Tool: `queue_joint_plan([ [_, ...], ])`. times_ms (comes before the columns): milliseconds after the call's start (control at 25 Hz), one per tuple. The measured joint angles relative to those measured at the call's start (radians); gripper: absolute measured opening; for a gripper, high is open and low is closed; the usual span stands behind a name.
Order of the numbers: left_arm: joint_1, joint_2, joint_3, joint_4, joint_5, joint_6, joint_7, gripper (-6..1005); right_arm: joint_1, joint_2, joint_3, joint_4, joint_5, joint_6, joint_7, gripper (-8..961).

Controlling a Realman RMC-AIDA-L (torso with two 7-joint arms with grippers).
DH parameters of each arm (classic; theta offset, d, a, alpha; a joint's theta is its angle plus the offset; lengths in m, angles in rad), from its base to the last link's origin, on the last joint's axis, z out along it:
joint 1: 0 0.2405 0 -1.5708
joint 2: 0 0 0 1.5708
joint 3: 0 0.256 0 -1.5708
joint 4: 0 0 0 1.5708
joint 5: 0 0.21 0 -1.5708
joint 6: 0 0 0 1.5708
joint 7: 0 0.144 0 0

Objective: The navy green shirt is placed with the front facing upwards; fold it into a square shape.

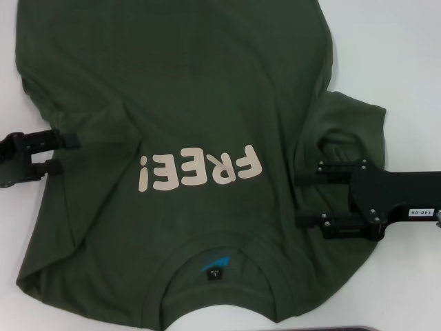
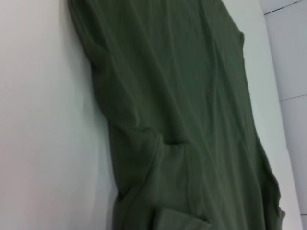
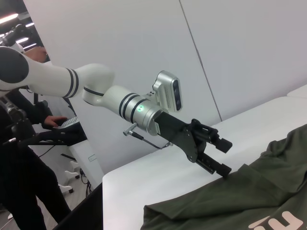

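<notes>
The green shirt (image 1: 186,110) lies spread on the white counter (image 1: 400,48) in front of me, front side up, with its collar (image 1: 217,252) at the near edge and the rest of it running away from me. Across the chest, cream block letters spell "FREE!" (image 1: 200,170), which I see upside down from my head camera. Inside the neck sits a small blue label (image 1: 212,264) and, just below it, a dark tag (image 1: 215,275) with a pale mark too small for me to read. My left hand (image 1: 58,153) is at the shirt's left edge, beside the sleeve, its two black fingers spread apart and pointing in at the fabric with nothing between them; the cloth there is bunched into a few folds. My right hand (image 1: 310,196) is over the right sleeve (image 1: 344,124), also released, its two fingers wide apart and lying over the wrinkled cloth near the armpit. A white sticker (image 1: 419,212) on my right wrist reads something like "140-06". From my right wrist camera I see my left arm (image 3: 96,91) reaching down to the counter's edge, its hand spread at the shirt's border, and a person (image 3: 24,143) standing behind near a small keypad.
</notes>
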Motion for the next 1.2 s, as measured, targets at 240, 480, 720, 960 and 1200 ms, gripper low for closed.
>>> queue_joint_plan([
  [240, 0.002, 0.0, 0.019, 0.0, 0.0, -0.025, -0.002, 829, 0.002, 0.0, 0.0, 0.0, 0.001, 0.002, 0.0, 732],
  [480, 0.002, 0.0, 0.021, 0.001, 0.019, -0.038, -0.004, 828, 0.003, 0.001, 0.0, 0.0, 0.002, 0.002, 0.0, 731],
  [720, -0.003, -0.003, 0.022, 0.0, 0.026, -0.036, -0.002, 828, 0.004, 0.0, 0.001, 0.0, 0.002, 0.009, 0.0, 733],
  [960, -0.008, -0.008, 0.023, -0.002, 0.025, -0.013, 0.001, 827, 0.004, -0.001, 0.002, 0.0, 0.002, 0.012, 0.0, 733],
  [1200, -0.014, -0.019, 0.028, 0.002, 0.026, 0.005, 0.003, 826, 0.007, -0.001, 0.002, 0.0, 0.001, 0.018, 0.0, 733],
])
